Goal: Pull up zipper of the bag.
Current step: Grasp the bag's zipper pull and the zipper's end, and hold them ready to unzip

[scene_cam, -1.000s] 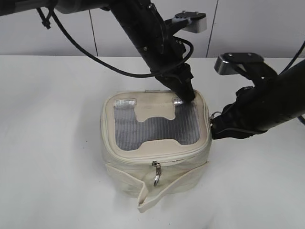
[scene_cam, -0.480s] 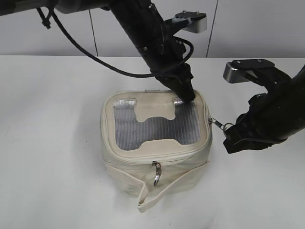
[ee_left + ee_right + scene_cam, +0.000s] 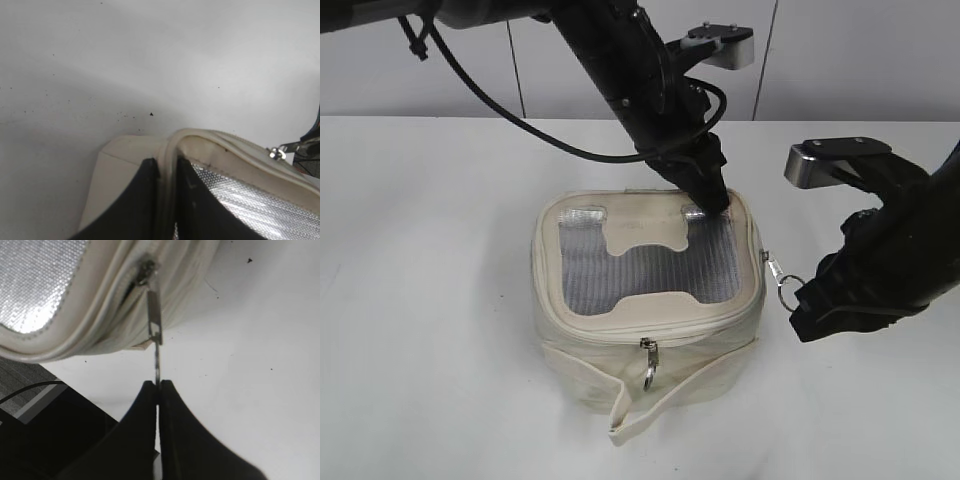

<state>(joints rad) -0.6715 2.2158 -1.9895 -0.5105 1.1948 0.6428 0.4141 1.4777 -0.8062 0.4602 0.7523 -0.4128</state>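
Observation:
The cream bag [image 3: 650,352] stands on the white table, its grey mesh lid up. My left gripper [image 3: 712,205] comes down on the lid's far right corner. In the left wrist view this gripper [image 3: 167,162] is shut on the cream lid rim [image 3: 173,142]. The zipper [image 3: 620,336] runs round the lid rim. One silver pull [image 3: 648,362] hangs at the front. The other pull [image 3: 780,283] sticks out from the right side with its ring, and my right gripper [image 3: 800,305] is shut on that ring. In the right wrist view the pull [image 3: 154,315] stretches taut from the bag [image 3: 125,295] to the right gripper [image 3: 158,385].
A loose cream strap [image 3: 660,398] trails from the bag's front toward the near table edge. White table [image 3: 430,300] surrounds the bag, with a grey panelled wall [image 3: 840,60] behind.
My right gripper has drawn away from the bag's right side, toward the right and front, stretching out the pull and ring. The left arm has stayed on the lid corner.

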